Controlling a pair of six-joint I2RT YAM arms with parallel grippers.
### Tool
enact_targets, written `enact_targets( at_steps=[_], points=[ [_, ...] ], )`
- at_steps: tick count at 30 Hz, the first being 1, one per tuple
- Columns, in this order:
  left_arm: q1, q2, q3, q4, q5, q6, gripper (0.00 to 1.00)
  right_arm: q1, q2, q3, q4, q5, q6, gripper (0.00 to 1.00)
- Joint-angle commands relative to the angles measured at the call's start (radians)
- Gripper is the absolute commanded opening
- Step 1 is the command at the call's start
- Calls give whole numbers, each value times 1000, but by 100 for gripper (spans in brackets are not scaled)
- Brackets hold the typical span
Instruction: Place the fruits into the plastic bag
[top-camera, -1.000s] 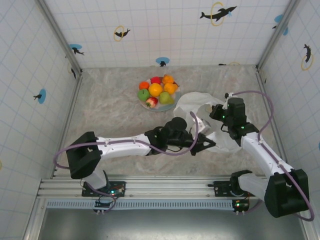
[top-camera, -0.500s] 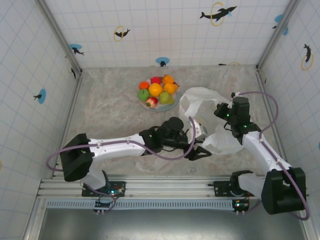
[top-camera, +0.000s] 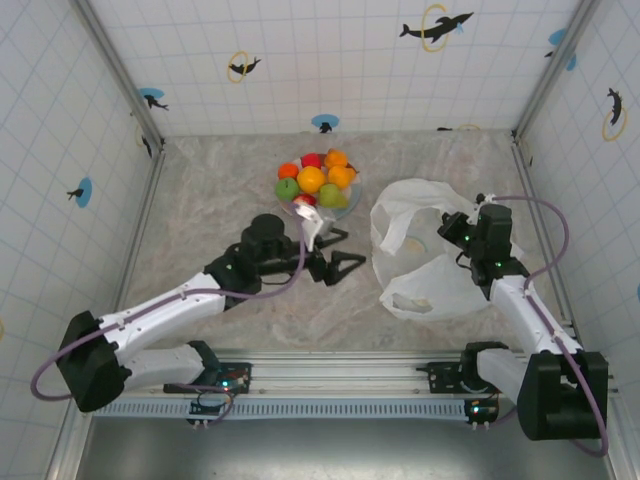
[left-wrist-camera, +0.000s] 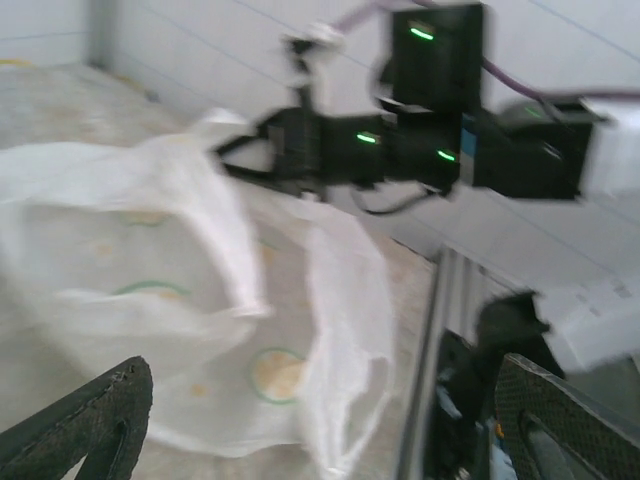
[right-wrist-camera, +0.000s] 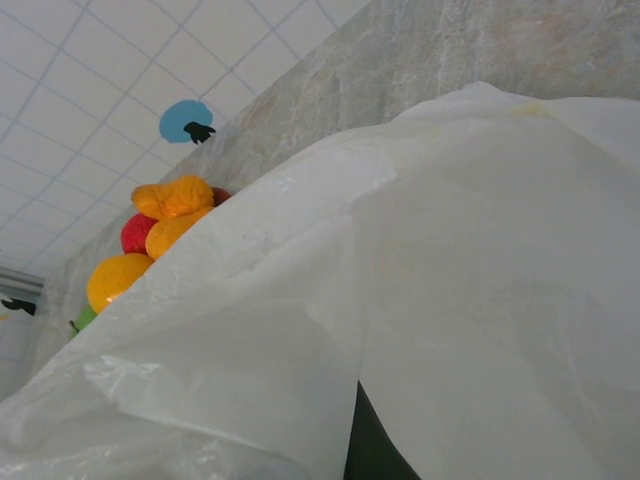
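Plainly, the left gripper (top-camera: 345, 252) stands with its jaws spread wide and nothing between them, high over the table (top-camera: 210, 210), between the heap and the bag. Just behind it the fruits (top-camera: 315, 182) sit piled on a pale plate (top-camera: 345, 209): small, glossy, round pieces in orange, green, yellow-green and red. They look light, hard-skinned and slick, so likely to roll; I would take a top one across its widest part, a finger on either side. To the right the plastic bag (top-camera: 430, 270) lies slumped on the table, thin crinkly white film, half see-through, with faint round marks. It should weigh almost nothing and collapse unless held at the rim or a handle. The right gripper (top-camera: 452, 232) is clamped on its far-right edge, film bunched at the fingers
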Motion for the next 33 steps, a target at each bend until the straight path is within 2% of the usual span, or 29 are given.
enact_targets(
  at_steps=[1, 5, 12, 20, 26, 33],
  points=[
    [112, 2, -7, -69, -152, -133, 92, 5, 12, -20, 120, -15, 85, 0],
    [239, 97, 41, -161, -320, -173, 94, 21, 73, -6, 189, -42, 132, 0],
    [352, 340, 183, -246, -412, -117, 96, 27, 165, 45, 208, -98, 124, 0],
    [393, 561, 302, -254, -358, -61, 94, 22, 186, 44, 235, -109, 106, 0],
    [405, 670, 368, -248, -303, -24, 93, 19, 205, 61, 237, -123, 93, 0],
    [408, 762, 428, -252, -298, 3, 90, 18, 232, 69, 247, -143, 96, 0]
  ],
)
